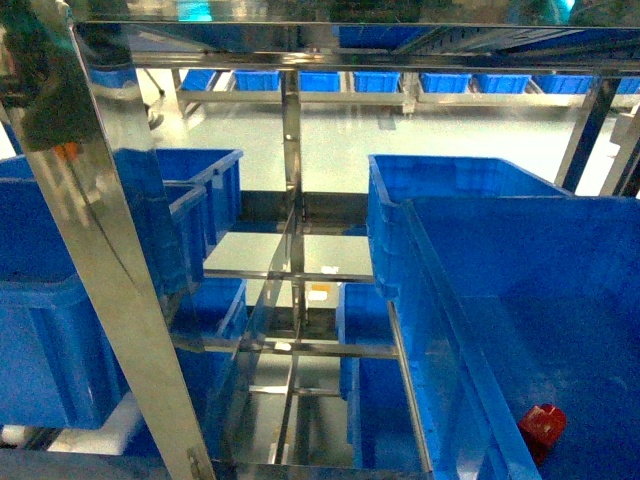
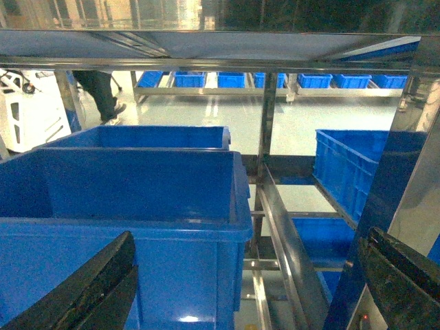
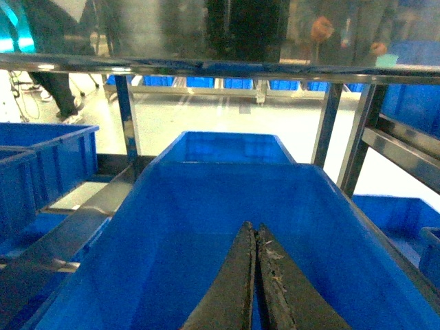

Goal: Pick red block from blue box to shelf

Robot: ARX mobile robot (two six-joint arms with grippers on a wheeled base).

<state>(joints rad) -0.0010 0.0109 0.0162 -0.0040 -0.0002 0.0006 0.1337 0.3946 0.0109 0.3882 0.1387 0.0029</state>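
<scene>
The small red block (image 1: 541, 425) lies on the floor of a large dark blue crate (image 1: 590, 270) that stands on the steel shelf (image 1: 291, 150), at the lower right of the head view. Blue boxes are in view. My right gripper (image 3: 255, 227) is shut with nothing between its fingers, and hangs over the inside of a dark blue crate (image 3: 206, 206); the block does not show in that view. My left gripper (image 2: 251, 237) is open, its fingers (image 2: 103, 282) far apart in front of another blue crate (image 2: 137, 199). Neither gripper shows in the head view.
Dark blue crates (image 1: 60, 300) fill the shelf's left side and lower tiers. A shiny slanting upright (image 1: 110, 250) crosses the near left. A steel rail (image 3: 206, 67) runs overhead. A person's legs (image 2: 103, 93) stand beyond the shelf. More blue bins (image 1: 300, 80) line a far rack.
</scene>
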